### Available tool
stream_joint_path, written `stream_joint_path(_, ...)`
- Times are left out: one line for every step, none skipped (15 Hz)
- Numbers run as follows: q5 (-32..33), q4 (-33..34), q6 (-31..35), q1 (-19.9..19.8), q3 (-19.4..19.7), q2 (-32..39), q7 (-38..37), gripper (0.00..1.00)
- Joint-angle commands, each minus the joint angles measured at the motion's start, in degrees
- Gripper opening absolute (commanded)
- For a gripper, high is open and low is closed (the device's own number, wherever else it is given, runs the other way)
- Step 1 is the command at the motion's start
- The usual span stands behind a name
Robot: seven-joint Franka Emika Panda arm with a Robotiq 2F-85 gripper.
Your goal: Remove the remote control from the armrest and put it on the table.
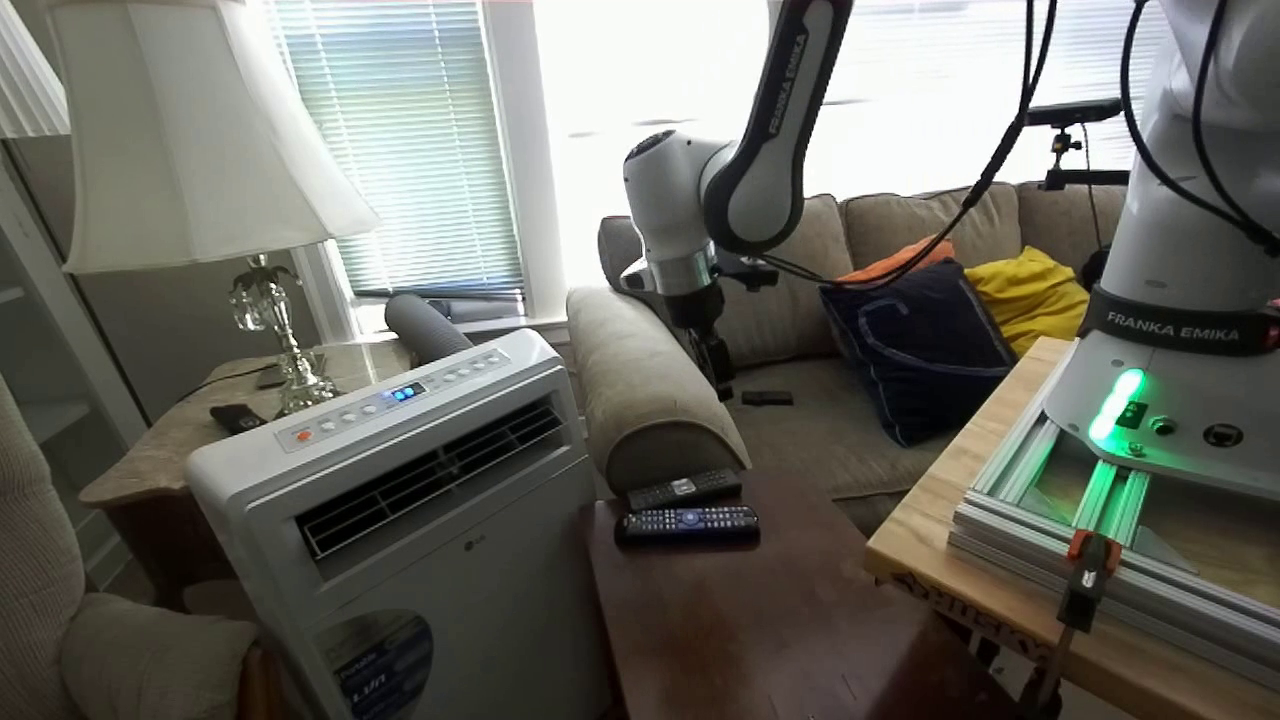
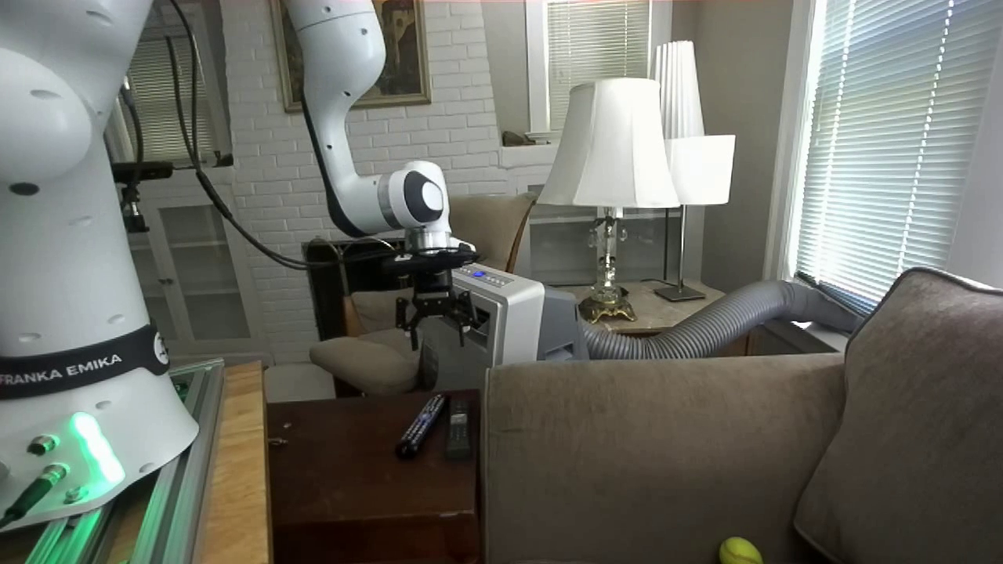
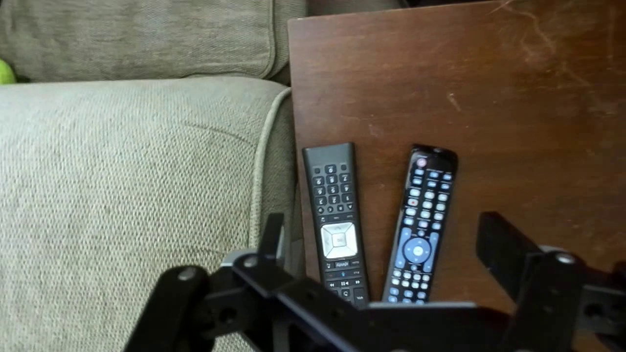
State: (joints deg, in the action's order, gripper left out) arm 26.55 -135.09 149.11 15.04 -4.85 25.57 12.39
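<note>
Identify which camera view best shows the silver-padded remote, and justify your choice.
The wrist view: the silver-padded remote faces the camera, number keys legible, though the gripper overlaps its lower end. Both exterior views show it lying small on the table, its keys too tiny to read.

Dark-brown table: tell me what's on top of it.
The black remote with a silver pad lies nearer the armrest; the remote with bluish buttons lies beside it. The table beneath them is bare, and in the wrist view the gripper hides their lower ends.
</note>
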Motion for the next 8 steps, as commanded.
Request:
stream_joint_path(-15.53,-8.70,-3.51,-12.06,-7.84,-12.58,11.14,1.00)
stream_joint_path(-20.09,-10.00,-4.96,-16.24,-10.76,-15.36,13.74,1.00)
stream_joint_path(-24.66,-11.52,-5.82,-16.57,-10.04,-18.70,14.75,1.00)
stream_joint_path(-29.19,-12.14,-7.37,-19.17,-10.67,-21.37,17.16,1.00)
stream_joint_path(-33.68,-12.65,-10.19,-22.72,-12.83,-23.82,19.45,1.00)
stream_joint_path(-36.69,-12.73,-11.68,-19.99,-7.12,-26.40,20.58,1.00)
stream_joint_path(-39.20,-15.98,-12.17,-17.89,-7.58,-30.84,16.19,1.00)
stream_joint_path(-38.85,-16.13,-14.05,-18.72,-4.19,-33.69,16.61,1.00)
